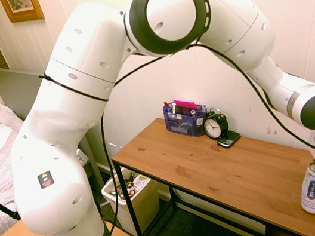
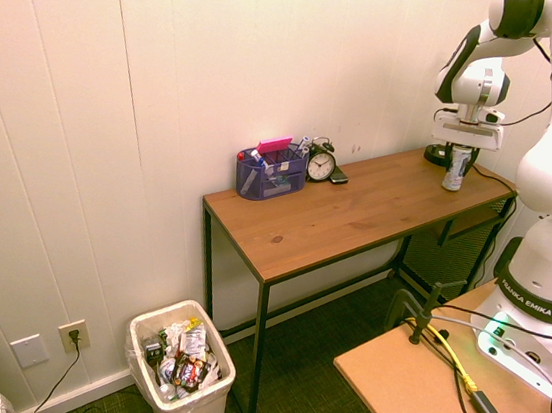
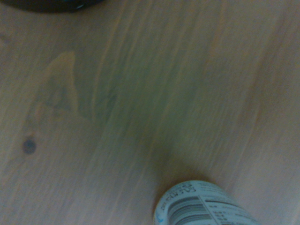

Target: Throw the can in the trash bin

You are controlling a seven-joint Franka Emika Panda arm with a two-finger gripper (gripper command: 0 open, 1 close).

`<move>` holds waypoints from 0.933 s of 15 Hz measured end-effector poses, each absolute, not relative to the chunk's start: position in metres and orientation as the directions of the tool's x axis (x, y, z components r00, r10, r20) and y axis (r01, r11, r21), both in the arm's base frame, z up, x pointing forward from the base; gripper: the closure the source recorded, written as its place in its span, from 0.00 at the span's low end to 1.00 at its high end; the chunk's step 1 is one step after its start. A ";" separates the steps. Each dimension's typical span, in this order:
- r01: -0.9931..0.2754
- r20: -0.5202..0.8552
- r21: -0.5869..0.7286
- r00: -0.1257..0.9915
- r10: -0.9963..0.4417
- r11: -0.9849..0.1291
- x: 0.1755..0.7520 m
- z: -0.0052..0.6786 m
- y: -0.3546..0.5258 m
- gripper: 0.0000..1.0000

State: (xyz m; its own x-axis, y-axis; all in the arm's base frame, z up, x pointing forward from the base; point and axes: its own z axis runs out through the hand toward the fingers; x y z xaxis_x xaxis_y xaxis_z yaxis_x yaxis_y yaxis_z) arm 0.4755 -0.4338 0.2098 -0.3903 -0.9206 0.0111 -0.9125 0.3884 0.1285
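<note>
can [image 2: 456, 168] on desk [image 2: 357, 206] — clock [image 2: 321, 162] beside organiser [image 2: 271, 172] — bin [image 2: 179, 371] beside desk

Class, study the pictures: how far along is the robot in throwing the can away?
Done: the hand has reached the can and closed on it.

In hand: the grip itself; the can appears to stand upright on the desk.

Left: lifting it, carrying it to the trash bin beyond the desk's far end, and dropping it in.
</note>
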 end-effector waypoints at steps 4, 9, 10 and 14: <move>-0.949 -0.098 0.102 -0.308 -0.946 0.299 0.483 0.210 -0.429 1.00; -0.997 -0.176 -0.022 -0.064 -0.982 0.069 0.512 0.278 -0.402 1.00; -0.998 -0.178 -0.059 -0.005 -0.984 0.015 0.520 0.310 -0.385 1.00; -0.960 -0.172 -0.123 0.270 -0.947 -0.252 0.538 0.381 -0.239 1.00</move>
State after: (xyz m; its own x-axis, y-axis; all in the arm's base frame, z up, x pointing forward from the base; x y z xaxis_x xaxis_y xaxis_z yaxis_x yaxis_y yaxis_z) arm 0.5383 -0.2392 0.3806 0.2702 -0.9473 -0.1720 -0.9601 -0.2516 -0.1225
